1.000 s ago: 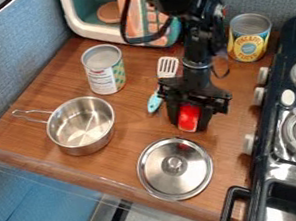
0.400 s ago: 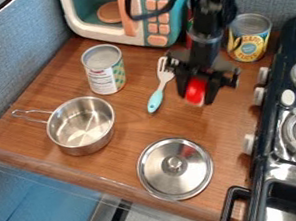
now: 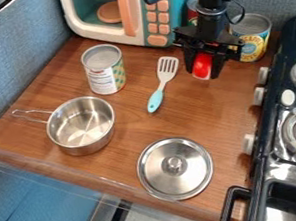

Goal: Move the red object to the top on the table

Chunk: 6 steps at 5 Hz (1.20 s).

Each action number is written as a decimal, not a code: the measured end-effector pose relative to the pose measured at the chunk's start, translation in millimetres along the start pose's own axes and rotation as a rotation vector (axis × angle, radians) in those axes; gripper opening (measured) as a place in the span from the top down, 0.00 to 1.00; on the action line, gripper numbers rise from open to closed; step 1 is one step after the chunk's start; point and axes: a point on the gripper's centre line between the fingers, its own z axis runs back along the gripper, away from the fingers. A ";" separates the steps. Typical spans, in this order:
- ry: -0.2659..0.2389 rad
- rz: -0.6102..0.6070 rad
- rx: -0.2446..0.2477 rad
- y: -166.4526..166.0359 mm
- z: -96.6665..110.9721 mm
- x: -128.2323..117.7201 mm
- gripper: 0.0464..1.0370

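Note:
The gripper (image 3: 204, 71) hangs over the back right part of the wooden table (image 3: 197, 107), just left of the yellow-labelled can. Between its two fingers is the red object (image 3: 202, 65), with the gripper shut on it. A pale lower edge shows on the red object. Whether it touches the table or hangs slightly above it, I cannot tell.
A spatula (image 3: 160, 87) lies left of the gripper. The yellow can (image 3: 251, 37) and a red can (image 3: 193, 9) stand behind, near the toy microwave (image 3: 129, 14). Further off are another can (image 3: 104, 72), a pot (image 3: 81, 126), a lid (image 3: 175, 169) and the stove (image 3: 278, 168).
The gripper has moved toward the back of the table and slightly right, carrying the red object with it. A dark shape has appeared at the left edge of the view.

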 end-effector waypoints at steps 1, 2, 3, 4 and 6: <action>0.050 0.011 -0.002 6.2 -21.9 13.1 0.46; 0.076 0.037 -0.018 14.8 -35.4 16.4 0.46; 0.079 0.028 -0.036 12.4 -37.4 16.7 0.38; 0.077 0.044 -0.041 11.5 -37.6 7.6 0.11; -0.007 0.036 -0.041 13.6 5.5 4.2 0.04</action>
